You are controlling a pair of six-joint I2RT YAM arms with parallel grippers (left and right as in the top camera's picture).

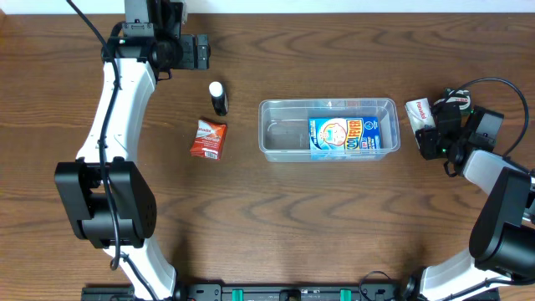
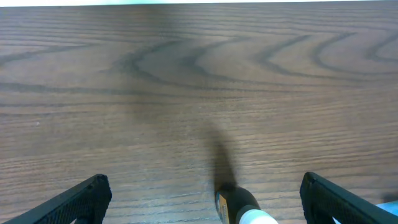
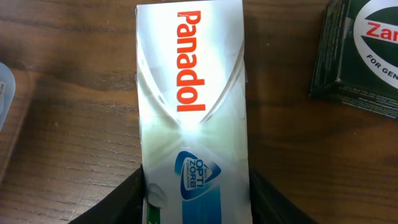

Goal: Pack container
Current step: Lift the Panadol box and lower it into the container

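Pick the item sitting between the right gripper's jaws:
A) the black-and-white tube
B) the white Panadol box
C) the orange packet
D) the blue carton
B: in the right wrist view the white Panadol box runs down between the jaws of the right gripper, one jaw against each long side, while the blue carton lies inside the container.

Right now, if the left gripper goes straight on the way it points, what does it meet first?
For the left gripper, probably the bare table top beyond the small white-capped black bottle. Depth is unclear.
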